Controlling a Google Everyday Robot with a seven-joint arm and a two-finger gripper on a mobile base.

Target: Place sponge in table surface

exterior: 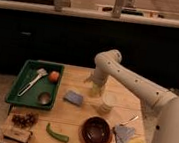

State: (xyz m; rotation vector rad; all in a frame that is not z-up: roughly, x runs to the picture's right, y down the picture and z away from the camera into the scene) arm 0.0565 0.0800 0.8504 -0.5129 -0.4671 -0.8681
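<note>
One sponge (73,98), flat on the table (76,117)

Sponge lies on the table at eight o'clock from the gripper (95,90), near but apart; gripper hangs low over mid-table; its grip state cannot be told; sponge judged light, soft, compressible, not fragile; best pinched across its short edges from above.

Gripper (95,90), apparently downward, beneath bent arm (132,82)

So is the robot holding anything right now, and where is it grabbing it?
Nothing, as far as shows. The gripper hangs above the table surface, and the sponge lies flat on the wood, apart from it.
</note>
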